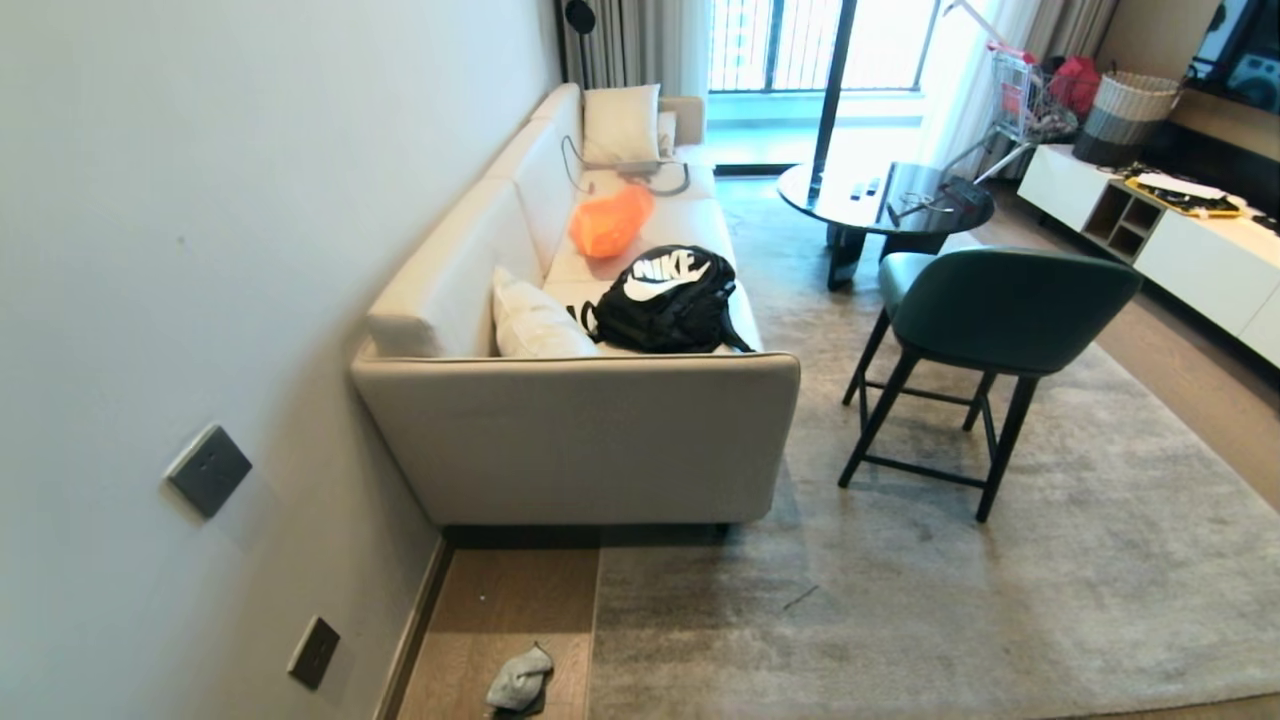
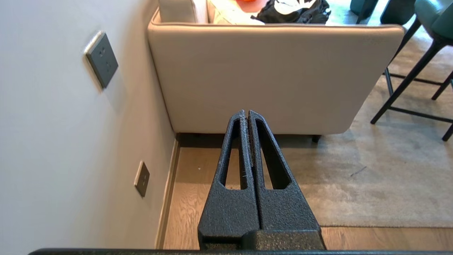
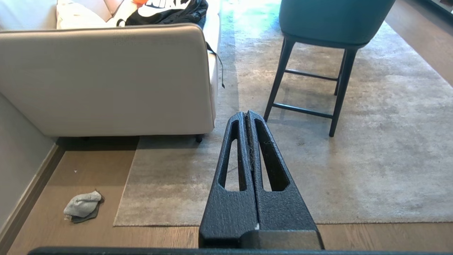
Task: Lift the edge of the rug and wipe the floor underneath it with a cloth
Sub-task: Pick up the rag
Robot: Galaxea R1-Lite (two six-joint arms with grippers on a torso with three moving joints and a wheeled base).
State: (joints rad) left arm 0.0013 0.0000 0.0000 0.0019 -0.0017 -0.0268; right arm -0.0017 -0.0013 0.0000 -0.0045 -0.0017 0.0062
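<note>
A large pale grey rug lies flat on the floor [image 1: 500, 610], and its rug edge [image 1: 597, 640] runs straight from the sofa toward me, with a square corner [image 3: 116, 223] in the right wrist view. The cloth [image 1: 520, 680], a small crumpled grey rag, lies on bare wood planks between the wall and the rug; it shows again [image 3: 82, 206] in the right wrist view. My left gripper [image 2: 246, 112] is shut and empty, held in the air before the sofa's end. My right gripper [image 3: 246, 113] is shut and empty above the rug. Neither arm shows in the head view.
A beige sofa [image 1: 580, 440] stands against the left wall with a black backpack [image 1: 665, 300] and cushions on it. A green stool [image 1: 985, 330] stands on the rug, with a round dark table [image 1: 885, 205] behind it. Wall sockets [image 1: 208, 470] sit on the left wall.
</note>
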